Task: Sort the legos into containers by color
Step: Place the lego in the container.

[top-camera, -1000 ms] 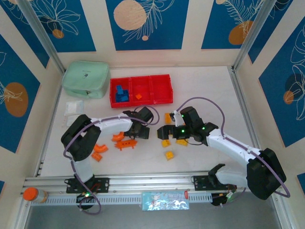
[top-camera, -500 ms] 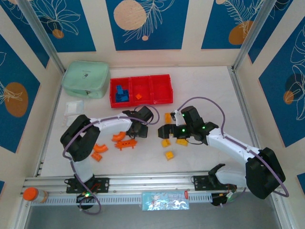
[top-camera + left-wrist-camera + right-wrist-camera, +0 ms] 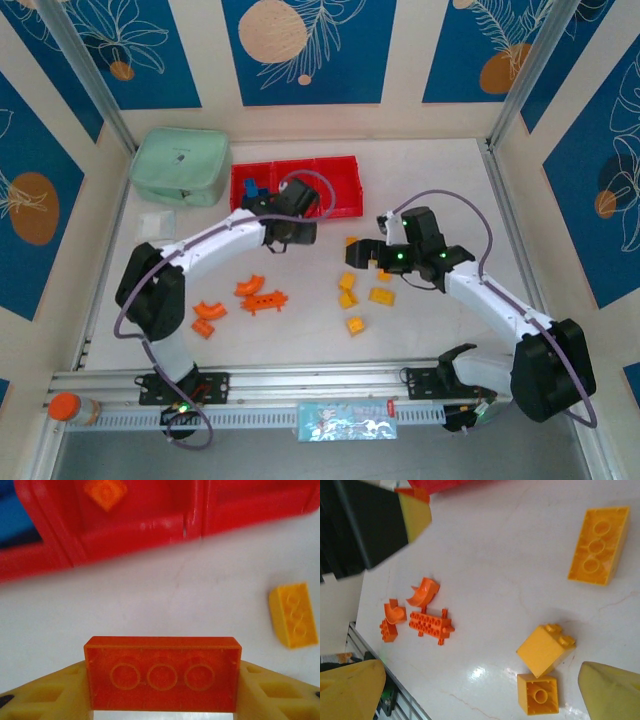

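My left gripper [image 3: 281, 238] is shut on a long orange brick [image 3: 162, 675], held above the table just in front of the red containers [image 3: 335, 190]. The middle bin [image 3: 135, 527] holds an orange cube [image 3: 105, 492]; the left bin holds blue legos [image 3: 250, 188]. My right gripper [image 3: 480, 695] hangs open over two yellow cubes [image 3: 545, 650], [image 3: 537, 695], with a long yellow brick [image 3: 597, 545] beyond them. Several yellow legos [image 3: 355, 325] lie at the table's middle. Orange legos [image 3: 262, 299] lie to the left, among them curved pieces [image 3: 422, 592].
A mint green pouch [image 3: 180, 165] sits left of the bins, with a clear packet [image 3: 155, 222] below it. A yellow brick [image 3: 293, 615] lies to the right of my left gripper. The metal rail [image 3: 300, 382] runs along the near edge.
My left gripper closed on the orange brick, lifted it and moved toward the red bins. My right gripper drew back slightly up and to the right, still open.
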Tool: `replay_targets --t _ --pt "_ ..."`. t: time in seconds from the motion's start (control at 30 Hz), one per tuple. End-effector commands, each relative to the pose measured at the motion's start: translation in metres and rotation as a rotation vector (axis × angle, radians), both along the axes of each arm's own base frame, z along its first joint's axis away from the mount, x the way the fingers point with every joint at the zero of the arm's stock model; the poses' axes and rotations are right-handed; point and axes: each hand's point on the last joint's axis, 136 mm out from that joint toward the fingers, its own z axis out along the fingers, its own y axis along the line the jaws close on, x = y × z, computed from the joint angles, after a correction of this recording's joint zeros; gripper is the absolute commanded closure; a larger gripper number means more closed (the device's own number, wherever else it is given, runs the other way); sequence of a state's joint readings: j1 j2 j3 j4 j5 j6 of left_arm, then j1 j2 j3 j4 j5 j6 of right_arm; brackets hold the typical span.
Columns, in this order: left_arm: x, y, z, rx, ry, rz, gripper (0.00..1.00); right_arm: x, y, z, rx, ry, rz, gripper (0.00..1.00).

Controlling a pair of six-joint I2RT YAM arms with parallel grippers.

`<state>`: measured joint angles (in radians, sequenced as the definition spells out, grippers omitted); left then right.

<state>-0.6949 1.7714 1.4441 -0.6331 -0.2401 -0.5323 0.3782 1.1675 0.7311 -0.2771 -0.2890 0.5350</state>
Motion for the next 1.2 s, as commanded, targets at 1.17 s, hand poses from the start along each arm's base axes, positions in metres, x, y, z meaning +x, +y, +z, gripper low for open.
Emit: replay_targets --t 1.17 --pt "0.137 0.002 0.052 -0.018 -0.148 -0.002 0.26 0.021 -0.002 0.033 0.054 -0.044 -0.009 0.01"
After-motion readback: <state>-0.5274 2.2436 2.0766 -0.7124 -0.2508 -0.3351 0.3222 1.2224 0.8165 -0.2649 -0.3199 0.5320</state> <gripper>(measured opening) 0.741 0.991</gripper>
